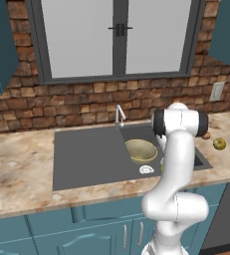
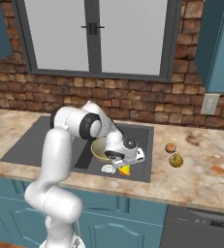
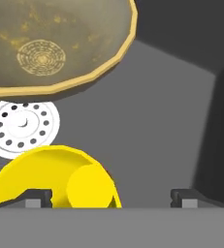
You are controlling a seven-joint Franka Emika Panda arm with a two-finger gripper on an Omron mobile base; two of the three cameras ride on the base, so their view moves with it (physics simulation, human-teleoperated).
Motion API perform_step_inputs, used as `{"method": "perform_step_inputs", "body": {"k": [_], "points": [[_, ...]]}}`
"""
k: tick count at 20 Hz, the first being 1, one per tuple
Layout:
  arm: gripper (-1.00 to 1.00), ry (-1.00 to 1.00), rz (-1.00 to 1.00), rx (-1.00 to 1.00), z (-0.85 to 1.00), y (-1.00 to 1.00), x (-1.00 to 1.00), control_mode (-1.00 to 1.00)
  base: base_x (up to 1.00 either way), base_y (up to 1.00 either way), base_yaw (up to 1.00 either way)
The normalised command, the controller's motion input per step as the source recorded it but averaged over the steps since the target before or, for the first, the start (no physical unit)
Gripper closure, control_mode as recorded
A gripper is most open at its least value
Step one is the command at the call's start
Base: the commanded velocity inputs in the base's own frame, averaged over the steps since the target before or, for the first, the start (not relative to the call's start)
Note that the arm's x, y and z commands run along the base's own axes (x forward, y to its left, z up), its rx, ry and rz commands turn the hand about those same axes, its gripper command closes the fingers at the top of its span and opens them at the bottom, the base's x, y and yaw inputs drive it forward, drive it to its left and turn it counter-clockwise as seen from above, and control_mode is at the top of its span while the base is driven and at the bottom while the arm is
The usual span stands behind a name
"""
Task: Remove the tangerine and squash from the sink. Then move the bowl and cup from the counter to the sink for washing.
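The olive-brass bowl (image 2: pixel 101 149) (image 1: pixel 140 151) (image 3: pixel 50 43) sits in the sink's basin (image 2: pixel 137 164) beside the white drain (image 3: pixel 24 123). The yellow cup (image 3: pixel 55 179) (image 2: pixel 125 170) stands upright on the basin floor, just past the drain. My gripper (image 3: pixel 111 198) (image 2: pixel 124 164) hangs low over the cup. It is open, with its fingertips (image 3: pixel 36 196) far apart and the cup close to the left one, no grip on it. The tangerine (image 2: pixel 170 147) and the squash (image 2: pixel 176 160) (image 1: pixel 219 144) rest on the counter right of the sink.
A chrome faucet (image 1: pixel 119 115) stands at the back of the sink (image 1: pixel 86 154), with the flat drainboard to the left. The basin's dark walls (image 3: pixel 215 121) rise close on the right of the hand. A brick wall and a window stand behind the counter (image 1: pixel 17 164).
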Motion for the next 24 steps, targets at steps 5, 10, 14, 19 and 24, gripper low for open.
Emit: {"method": "perform_step_inputs", "body": {"k": [5, 10, 14, 19, 24], "points": [[-1.0, 0.02, -0.01, 0.0, 0.38, -0.09, -0.11, -1.0, 0.0, 0.0, 0.0], [-1.0, 0.03, -0.05, -0.01, 0.5, -0.07, -0.09, -1.0, 0.0, 0.0, 0.0], [-1.0, 0.03, -0.03, -0.01, 0.54, -0.06, -0.12, -1.0, 0.0, 0.0, 0.0], [-1.0, 0.01, -0.03, 0.0, 0.56, -0.07, -0.17, -1.0, 0.0, 0.0, 0.0], [-1.0, 0.0, -0.01, 0.0, 0.61, -0.06, -0.22, -1.0, 0.0, 0.0, 0.0]]}}
